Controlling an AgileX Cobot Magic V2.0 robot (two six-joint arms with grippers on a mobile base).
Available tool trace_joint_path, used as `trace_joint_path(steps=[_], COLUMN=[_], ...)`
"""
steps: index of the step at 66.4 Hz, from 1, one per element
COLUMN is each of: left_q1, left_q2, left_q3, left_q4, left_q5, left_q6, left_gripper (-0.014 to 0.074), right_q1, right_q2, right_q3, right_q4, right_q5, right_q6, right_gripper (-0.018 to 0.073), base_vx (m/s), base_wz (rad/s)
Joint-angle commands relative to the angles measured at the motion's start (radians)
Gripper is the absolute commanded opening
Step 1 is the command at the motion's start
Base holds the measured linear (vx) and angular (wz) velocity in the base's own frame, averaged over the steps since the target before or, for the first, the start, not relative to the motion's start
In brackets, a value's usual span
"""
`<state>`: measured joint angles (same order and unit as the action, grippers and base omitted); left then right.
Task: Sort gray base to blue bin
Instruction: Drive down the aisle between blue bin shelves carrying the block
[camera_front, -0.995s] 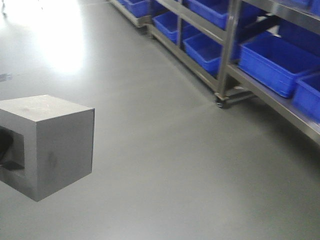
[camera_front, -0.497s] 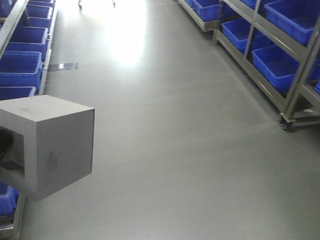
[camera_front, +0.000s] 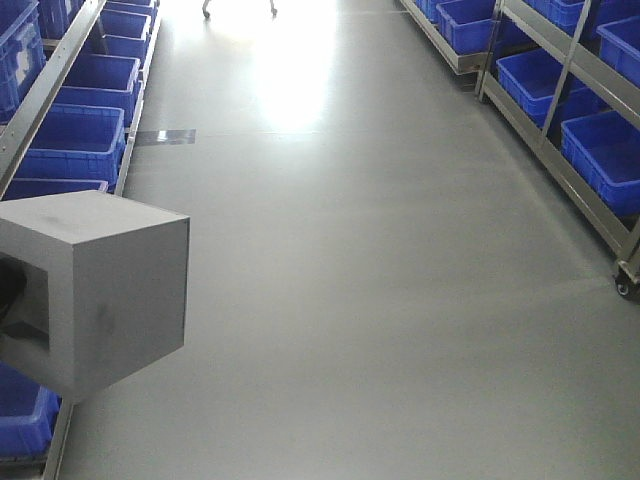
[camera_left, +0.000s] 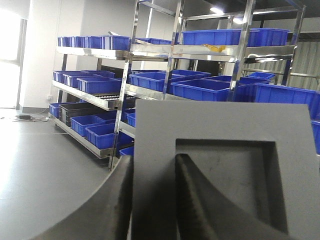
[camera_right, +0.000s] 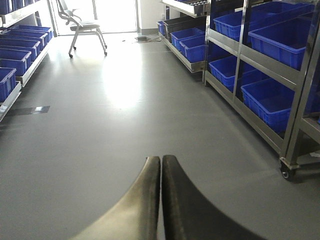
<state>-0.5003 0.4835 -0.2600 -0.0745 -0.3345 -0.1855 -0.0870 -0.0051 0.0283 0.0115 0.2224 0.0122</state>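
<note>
While the front view shows the gray base (camera_front: 95, 290) only from outside, hanging above the floor (camera_front: 380, 300) at the picture's left edge with its open face turned leftward and something dark just visible in the opening, the left wrist view tells how it is held. There the left gripper (camera_left: 153, 162) pinches one wall of the block, one dark finger (camera_left: 117, 205) lying on the outer side and the other inside the square recess. The right wrist view adds the right gripper (camera_right: 161, 160), its two fingers pressed together, hanging over the floor. That floor is smooth, gray and glossy, with a strong white glare at the far end of the aisle and a short dark strip of tape (camera_front: 165, 137) near the left rack. Steel racks (camera_front: 560, 90) line both sides of the aisle, their shelves filled with blue bins (camera_front: 75, 145); which of them is the task's bin cannot be told. A caster (camera_right: 286, 174) carries the near corner of the right rack. An office chair (camera_right: 82, 25) stands at the far end, seen whole only from the right wrist.
</note>
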Motion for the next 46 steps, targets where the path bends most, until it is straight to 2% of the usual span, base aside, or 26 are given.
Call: trace_joint_path(steps=[1,46], left_q1=[-0.004,-0.004], left_q2=[-0.001,-0.001], left_q3=[-0.029,-0.029], left_q4=[-0.007,-0.007], left_q5=[-0.100,-0.100], left_q6=[-0.013,-0.013], left_gripper=[0.0002,0.0002], right_q1=[-0.004,-0.004], right_q2=[0.019,0.019], right_q3=[0.002,0.002], right_q4=[-0.004,-0.004], right_q5=[-0.072,-0.072], right_q6=[-0.012,-0.012], right_gripper=[-0.0005,-0.0005], base_vx=[0.29,0.38], base_wz=[0.01,-0.02])
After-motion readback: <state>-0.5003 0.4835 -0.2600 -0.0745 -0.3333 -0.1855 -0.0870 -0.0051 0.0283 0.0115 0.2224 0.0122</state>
